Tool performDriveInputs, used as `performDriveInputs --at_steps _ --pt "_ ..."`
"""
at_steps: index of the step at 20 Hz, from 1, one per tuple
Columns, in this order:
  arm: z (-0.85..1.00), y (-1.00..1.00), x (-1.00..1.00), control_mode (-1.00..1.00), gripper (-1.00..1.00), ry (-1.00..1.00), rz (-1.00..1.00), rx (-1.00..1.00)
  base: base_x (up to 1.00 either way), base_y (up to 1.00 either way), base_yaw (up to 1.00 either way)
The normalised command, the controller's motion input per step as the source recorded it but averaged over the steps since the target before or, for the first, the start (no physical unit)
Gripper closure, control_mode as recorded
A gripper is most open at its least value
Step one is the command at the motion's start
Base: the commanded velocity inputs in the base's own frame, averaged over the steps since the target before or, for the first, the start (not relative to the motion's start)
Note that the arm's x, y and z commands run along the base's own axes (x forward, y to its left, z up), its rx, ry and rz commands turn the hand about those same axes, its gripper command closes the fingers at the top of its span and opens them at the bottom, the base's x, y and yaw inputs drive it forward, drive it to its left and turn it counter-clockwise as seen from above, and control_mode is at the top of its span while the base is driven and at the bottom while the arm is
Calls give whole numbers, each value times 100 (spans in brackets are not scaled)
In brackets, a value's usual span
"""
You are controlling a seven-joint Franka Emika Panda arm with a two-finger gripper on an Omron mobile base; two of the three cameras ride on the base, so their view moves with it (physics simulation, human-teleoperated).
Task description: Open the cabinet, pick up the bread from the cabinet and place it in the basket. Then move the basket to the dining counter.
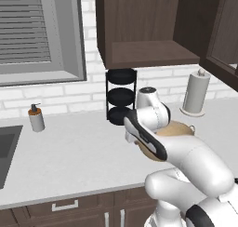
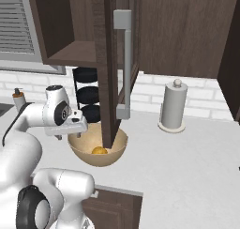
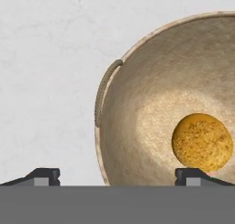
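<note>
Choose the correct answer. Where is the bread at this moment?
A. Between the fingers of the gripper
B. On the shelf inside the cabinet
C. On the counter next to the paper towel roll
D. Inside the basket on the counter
D: the bread lies on the bottom of the basket, and the gripper is open above the basket rim, holding nothing.

The light grey counter (image 2: pixel 197 162) carries the basket (image 2: pixel 83 153) near its front edge, a black three-tier rack (image 1: pixel 121 96) behind it, a paper-towel roll (image 2: pixel 173 106) right, a soap dispenser (image 1: pixel 36 117) far left.
</note>
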Motion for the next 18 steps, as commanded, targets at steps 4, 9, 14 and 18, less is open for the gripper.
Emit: performDriveInputs --at_steps 4,9,14,18 --pt "-15 0 1 -100 -100 0 8 0 0 0 0" --pt "-37 0 0 -100 -100 0 2 0 0 0 0" --pt "-19 0 1 -100 -100 0 0 -1 0 0 0" --pt "-26 0 0 -100 -100 0 0 0 0 0 0"
